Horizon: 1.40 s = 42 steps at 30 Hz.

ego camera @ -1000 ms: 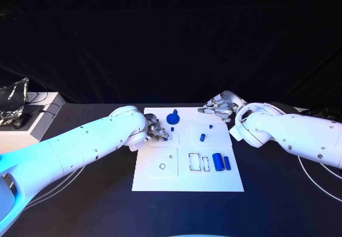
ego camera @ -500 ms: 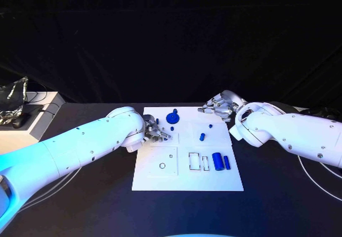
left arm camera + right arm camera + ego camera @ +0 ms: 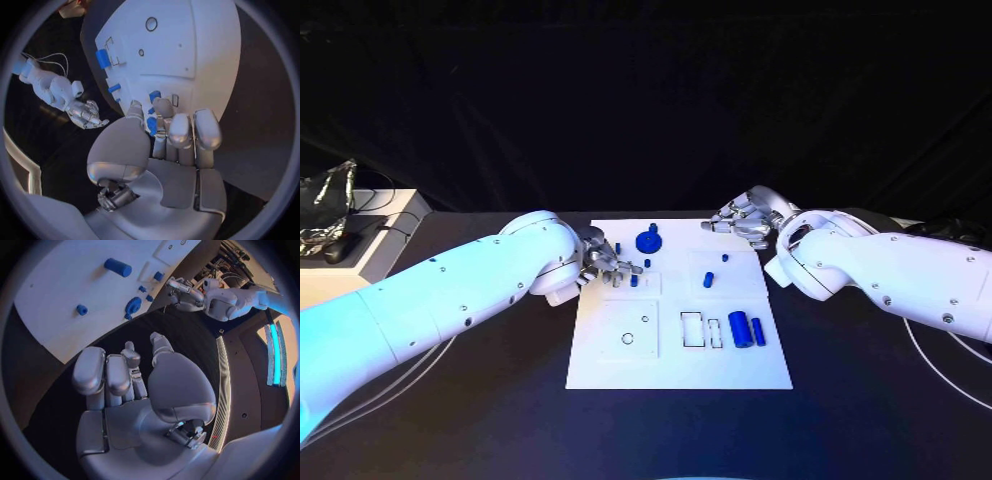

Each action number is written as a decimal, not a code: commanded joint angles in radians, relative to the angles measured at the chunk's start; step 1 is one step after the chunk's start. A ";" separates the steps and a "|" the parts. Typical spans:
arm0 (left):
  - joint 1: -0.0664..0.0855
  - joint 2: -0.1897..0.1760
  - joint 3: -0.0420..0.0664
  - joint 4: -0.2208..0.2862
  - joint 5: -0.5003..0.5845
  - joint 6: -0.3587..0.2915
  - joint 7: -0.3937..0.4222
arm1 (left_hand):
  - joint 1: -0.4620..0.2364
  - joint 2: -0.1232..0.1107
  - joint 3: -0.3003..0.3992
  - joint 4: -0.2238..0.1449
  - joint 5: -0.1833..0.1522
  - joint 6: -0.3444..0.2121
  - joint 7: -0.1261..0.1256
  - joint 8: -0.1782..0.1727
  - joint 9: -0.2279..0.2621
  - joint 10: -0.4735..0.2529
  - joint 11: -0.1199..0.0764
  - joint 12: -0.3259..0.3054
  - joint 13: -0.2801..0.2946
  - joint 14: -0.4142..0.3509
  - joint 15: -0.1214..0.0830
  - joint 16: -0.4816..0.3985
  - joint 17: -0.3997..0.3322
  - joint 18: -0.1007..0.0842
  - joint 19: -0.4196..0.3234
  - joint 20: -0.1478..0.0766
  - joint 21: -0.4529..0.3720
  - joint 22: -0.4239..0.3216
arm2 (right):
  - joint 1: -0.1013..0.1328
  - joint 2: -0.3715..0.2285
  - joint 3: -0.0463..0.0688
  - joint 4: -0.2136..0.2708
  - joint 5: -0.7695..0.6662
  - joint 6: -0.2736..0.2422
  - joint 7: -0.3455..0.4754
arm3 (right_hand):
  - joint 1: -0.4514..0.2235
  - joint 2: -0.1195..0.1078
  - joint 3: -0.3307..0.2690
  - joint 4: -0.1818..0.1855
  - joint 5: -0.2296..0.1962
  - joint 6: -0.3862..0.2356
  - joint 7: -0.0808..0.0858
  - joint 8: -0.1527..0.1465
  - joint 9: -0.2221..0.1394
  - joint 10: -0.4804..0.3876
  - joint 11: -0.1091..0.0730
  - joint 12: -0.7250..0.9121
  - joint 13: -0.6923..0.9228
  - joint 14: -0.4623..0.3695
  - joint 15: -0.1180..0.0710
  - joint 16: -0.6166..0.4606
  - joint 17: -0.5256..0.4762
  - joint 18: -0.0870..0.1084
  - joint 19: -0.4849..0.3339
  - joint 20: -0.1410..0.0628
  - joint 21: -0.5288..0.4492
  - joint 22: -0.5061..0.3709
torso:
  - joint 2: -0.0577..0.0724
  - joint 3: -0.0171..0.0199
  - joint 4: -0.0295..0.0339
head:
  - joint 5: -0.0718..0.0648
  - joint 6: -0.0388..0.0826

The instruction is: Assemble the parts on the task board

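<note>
My left hand [image 3: 606, 265] hovers over the white board's [image 3: 678, 365] far-left corner, fingers [image 3: 180, 131] curled narrow beside a small blue peg [image 3: 152, 125]; grip unconfirmed, contact hidden by my fingertips. Risk: a nudge tips the peg or skids it off its slot. My right hand [image 3: 744, 218] hovers loosely spread, empty, off the board's far corner above the counter.

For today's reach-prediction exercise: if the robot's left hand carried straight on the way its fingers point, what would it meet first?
Most likely the small blue part just beyond the left hand, on the white task board. The left wrist view shows blue pieces at its fingertips, though whether they already touch is unclear.
</note>
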<state>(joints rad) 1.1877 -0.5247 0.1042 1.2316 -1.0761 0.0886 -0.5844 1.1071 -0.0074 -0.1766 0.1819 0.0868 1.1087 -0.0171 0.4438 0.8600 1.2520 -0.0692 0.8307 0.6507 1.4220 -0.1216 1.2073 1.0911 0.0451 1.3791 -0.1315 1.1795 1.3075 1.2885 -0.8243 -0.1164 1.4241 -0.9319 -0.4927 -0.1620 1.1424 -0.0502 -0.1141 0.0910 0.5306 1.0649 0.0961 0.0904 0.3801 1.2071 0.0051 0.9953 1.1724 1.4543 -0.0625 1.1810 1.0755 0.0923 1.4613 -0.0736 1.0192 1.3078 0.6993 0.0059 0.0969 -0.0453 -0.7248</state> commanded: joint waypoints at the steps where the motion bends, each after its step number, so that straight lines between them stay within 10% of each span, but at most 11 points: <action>1: 0.001 -0.015 0.025 0.013 0.022 -0.026 -0.012 | -0.010 0.000 0.001 0.013 -0.003 -0.014 0.003 -0.002 -0.003 -0.013 0.000 0.005 -0.002 -0.002 0.011 -0.009 -0.007 0.007 -0.007 0.009 -0.016 0.090 | -0.001 -0.001 0.001 0.000 -0.008 0.001 0.011 | 0.000 0.005 0.001 -0.003 0.003 0.003 0.004 -0.005 -0.001 -0.001 0.002 -0.005 -0.001 -0.002 0.000 -0.002 0.000 0.001 0.058 -0.002 -0.005 0.136 | -0.001 0.0009 0.0006 | -0.001 0.001; 7: 0.006 -0.029 0.063 -0.005 0.016 -0.027 -0.022 | 0.000 -0.007 0.004 0.019 0.001 -0.037 0.013 -0.002 -0.005 -0.037 0.009 0.015 -0.008 -0.006 0.018 -0.022 -0.017 0.015 -0.017 0.020 -0.041 0.082 | -0.001 -0.003 0.001 -0.002 -0.008 0.000 0.011 | 0.000 0.005 0.001 -0.003 0.003 0.003 0.004 -0.005 -0.001 -0.001 0.002 -0.005 -0.001 -0.002 0.000 -0.002 0.000 0.001 0.058 -0.002 -0.005 0.136 | 0.000 0.0007 -0.0002 | 0.001 0.008; 14: 0.017 -0.011 0.075 -0.086 0.011 -0.029 -0.018 | 0.006 -0.014 0.013 0.033 0.006 -0.071 0.023 0.016 -0.005 -0.067 0.018 0.034 -0.029 -0.015 0.025 -0.030 -0.023 0.024 -0.027 0.031 -0.069 0.080 | -0.001 -0.003 0.001 -0.002 -0.007 -0.001 0.011 | 0.000 0.005 0.000 -0.004 0.003 0.004 0.004 -0.005 -0.001 0.001 0.002 -0.003 0.001 -0.002 0.000 -0.002 0.000 0.001 0.059 -0.002 -0.004 0.136 | 0.004 0.0007 -0.0016 | 0.003 0.018; 20: 0.034 0.033 0.077 -0.179 0.008 -0.035 0.010 | 0.015 -0.040 0.033 0.062 0.009 -0.084 0.054 -0.045 -0.116 -0.092 0.042 0.003 -0.109 -0.044 0.047 -0.041 -0.044 0.046 -0.052 0.063 -0.124 0.068 | 0.000 -0.004 0.001 0.002 -0.007 -0.002 0.011 | 0.000 0.005 0.000 -0.004 0.003 0.004 0.004 -0.005 -0.001 0.001 0.002 -0.003 0.001 -0.002 0.000 -0.002 0.000 0.001 0.059 -0.002 -0.004 0.136 | 0.011 -0.0006 -0.0020 | 0.000 0.019; 42: 0.042 0.127 0.057 -0.310 0.026 -0.059 0.085 | 0.028 -0.033 0.054 0.046 0.011 -0.114 0.060 -0.020 -0.140 -0.111 0.048 0.020 -0.144 -0.057 0.050 -0.044 -0.068 0.054 -0.059 0.071 -0.152 0.070 | 0.007 -0.004 0.006 0.014 -0.011 -0.013 0.012 | -0.001 0.005 0.000 -0.004 0.003 0.004 0.004 -0.005 -0.001 0.000 0.002 -0.005 -0.001 -0.002 0.000 -0.002 0.000 0.001 0.059 -0.002 -0.005 0.136 | 0.044 -0.0004 -0.0058 | -0.004 0.040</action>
<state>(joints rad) 1.2271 -0.4018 0.1609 0.9224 -1.0612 0.0425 -0.5341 1.1229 -0.0401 -0.1264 0.2303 0.0919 0.9986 0.0431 0.4235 0.7212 1.1453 -0.0231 0.8478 0.5082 1.3719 -0.0714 1.1646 1.0245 0.0917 1.3187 -0.0676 1.0325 1.3073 1.2944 -0.8288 -0.1108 1.4361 -0.9321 -0.5025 -0.1610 1.1424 -0.0502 -0.1141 0.0910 0.5306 1.0647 0.0960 0.0904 0.3801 1.2072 0.0051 0.9953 1.1724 1.4543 -0.0625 1.1810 1.0757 0.0922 1.4613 -0.0736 1.0192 1.3074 0.7400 0.0054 0.0911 -0.0486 -0.6845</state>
